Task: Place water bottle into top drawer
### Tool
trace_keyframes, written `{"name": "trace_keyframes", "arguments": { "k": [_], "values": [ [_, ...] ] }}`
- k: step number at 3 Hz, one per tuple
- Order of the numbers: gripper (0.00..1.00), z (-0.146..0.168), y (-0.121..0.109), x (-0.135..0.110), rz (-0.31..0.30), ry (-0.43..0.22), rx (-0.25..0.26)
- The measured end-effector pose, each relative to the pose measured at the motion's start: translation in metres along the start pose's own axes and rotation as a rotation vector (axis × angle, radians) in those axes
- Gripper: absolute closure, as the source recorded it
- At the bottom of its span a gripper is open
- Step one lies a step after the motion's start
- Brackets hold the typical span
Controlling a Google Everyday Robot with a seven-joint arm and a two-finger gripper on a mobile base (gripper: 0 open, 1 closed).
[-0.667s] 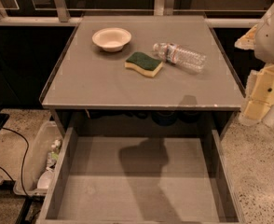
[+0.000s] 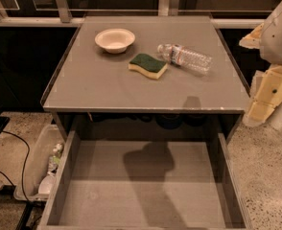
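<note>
Only my claw has moved a little since a moment ago. My claw (image 2: 263, 104) still hangs off the right edge of the tabletop (image 2: 107, 87), near the front right corner, and I cannot tell if it is apart or together. The bottle (image 2: 185, 58) lies on its side near the back right corner, just beside the sponge (image 2: 148, 65). The bowl (image 2: 114, 40) sits near the back edge. The drawer (image 2: 98, 190) is pulled out under the front edge.
</note>
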State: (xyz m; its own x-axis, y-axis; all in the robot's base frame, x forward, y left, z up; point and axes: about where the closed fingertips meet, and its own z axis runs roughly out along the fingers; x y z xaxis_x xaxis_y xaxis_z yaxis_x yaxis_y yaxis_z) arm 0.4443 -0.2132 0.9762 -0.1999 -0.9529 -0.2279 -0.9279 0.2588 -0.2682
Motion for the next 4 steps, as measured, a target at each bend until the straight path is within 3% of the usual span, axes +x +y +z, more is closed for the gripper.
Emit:
{"name": "trace_keyframes", "arguments": {
  "k": [2,3,4],
  "values": [
    [0.00,0.014,-0.045,-0.004,0.004,-0.135,0.075],
    [0.00,0.031,-0.079,-0.010,0.016,-0.224,0.065],
    [0.00,0.047,-0.112,-0.021,0.038,-0.250,0.043]
  ]
}}
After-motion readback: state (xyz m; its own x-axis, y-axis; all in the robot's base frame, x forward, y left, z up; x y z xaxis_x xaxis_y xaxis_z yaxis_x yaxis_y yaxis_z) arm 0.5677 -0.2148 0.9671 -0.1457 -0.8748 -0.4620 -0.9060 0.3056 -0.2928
